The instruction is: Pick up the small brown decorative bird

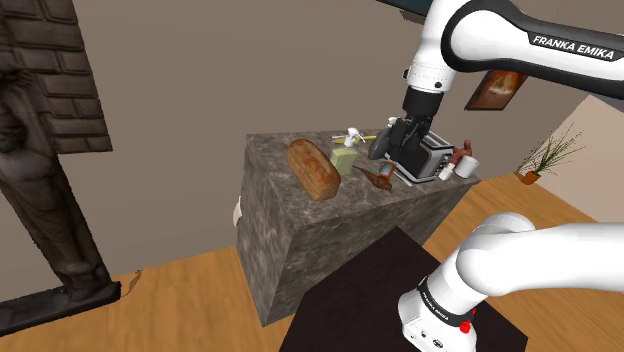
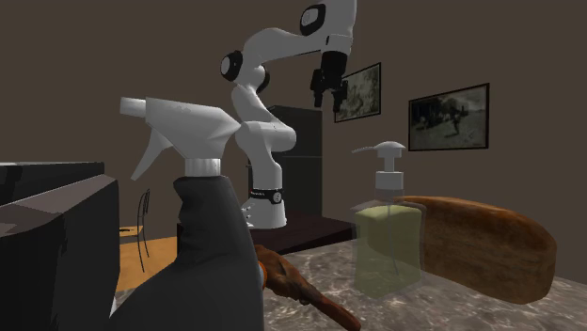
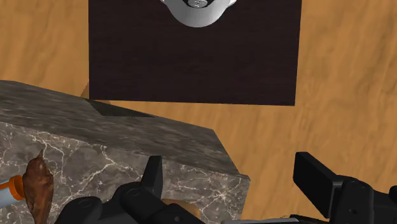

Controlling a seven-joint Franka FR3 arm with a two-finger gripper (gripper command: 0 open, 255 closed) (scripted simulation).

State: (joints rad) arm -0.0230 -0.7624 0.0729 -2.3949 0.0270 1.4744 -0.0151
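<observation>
In the shoulder view, a dark stone-like statue stands on the wooden floor at the far left, well apart from the grey marble block table. On the table, from left to right, lie a brown oblong bread loaf, a clear pump bottle of pale green soap and the small brown decorative bird. The black two-finger hand hangs at about 1 o'clock from the bird, in front of a silver-and-black toaster. A white mug sits at the table's right corner.

The second exterior view looks across the tabletop from low down. A dark spray bottle with a white trigger head looms at the left. The bird lies just beside its base at about 4 o'clock, with the soap bottle and the loaf further right. This view places the hand high above the table, clear of everything on it.

The wrist view gives the gap itself: the hand stands wide open with nothing between its fingers. The bird rests on the marble outside one finger, near the table's edge. Beyond lie the black box stand and the floor.
</observation>
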